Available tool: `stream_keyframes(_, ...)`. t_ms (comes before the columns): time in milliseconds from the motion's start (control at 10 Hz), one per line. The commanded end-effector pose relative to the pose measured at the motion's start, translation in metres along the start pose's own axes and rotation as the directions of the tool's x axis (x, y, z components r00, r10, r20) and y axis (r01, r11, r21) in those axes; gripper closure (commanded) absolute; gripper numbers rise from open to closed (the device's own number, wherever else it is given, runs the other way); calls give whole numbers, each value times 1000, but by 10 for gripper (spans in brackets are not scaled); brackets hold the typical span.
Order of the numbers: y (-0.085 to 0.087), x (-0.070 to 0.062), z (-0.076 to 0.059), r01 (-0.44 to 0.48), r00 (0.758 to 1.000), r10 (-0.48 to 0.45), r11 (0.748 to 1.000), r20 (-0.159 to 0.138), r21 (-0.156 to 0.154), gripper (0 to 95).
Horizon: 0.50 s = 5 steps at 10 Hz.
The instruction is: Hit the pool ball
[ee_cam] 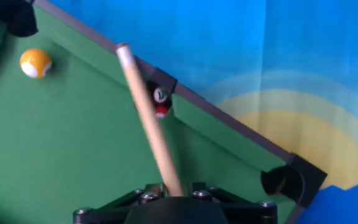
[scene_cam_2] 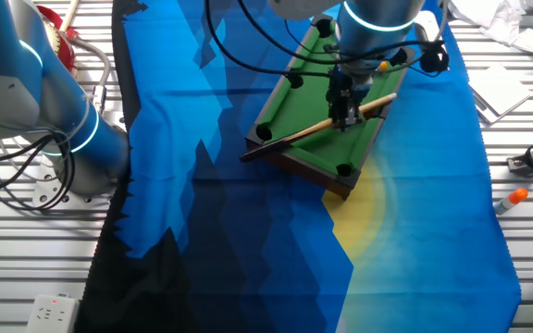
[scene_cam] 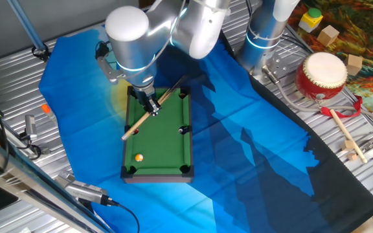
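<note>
The small orange pool ball [scene_cam: 139,157] lies on the green felt of the miniature pool table [scene_cam: 173,145], near the corner closest to the camera. In the hand view the ball [ee_cam: 36,63] sits at the upper left, next to a corner pocket. My gripper [scene_cam: 152,109] hangs over the middle of the table, shut on a wooden cue stick [scene_cam: 164,97] that lies slanted across it. In the hand view the cue [ee_cam: 146,118] runs up from the gripper [ee_cam: 169,191]. Its tip ends at the rail beside a side pocket, well to the right of the ball.
A red and black ball [ee_cam: 160,102] sits in the side pocket. The table rests on a blue cloth [scene_cam: 251,168]. A red drum [scene_cam: 322,74], a drumstick [scene_cam: 345,133] and wooden blocks [scene_cam: 329,35] lie at the right. An orange cap piece [scene_cam: 45,109] lies at the left.
</note>
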State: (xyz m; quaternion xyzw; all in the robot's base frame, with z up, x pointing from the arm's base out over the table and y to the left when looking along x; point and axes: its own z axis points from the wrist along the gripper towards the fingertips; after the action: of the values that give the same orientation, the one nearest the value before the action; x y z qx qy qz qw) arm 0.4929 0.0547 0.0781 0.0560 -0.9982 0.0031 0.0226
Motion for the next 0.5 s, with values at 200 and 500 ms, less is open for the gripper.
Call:
stream_keyframes(200, 1, 2, -8, 15, 1000, -15, 1000, -5, -11, 950)
stream_keyframes(500, 11, 3, -27, 108, 993, -109, 994, -34, -20, 950)
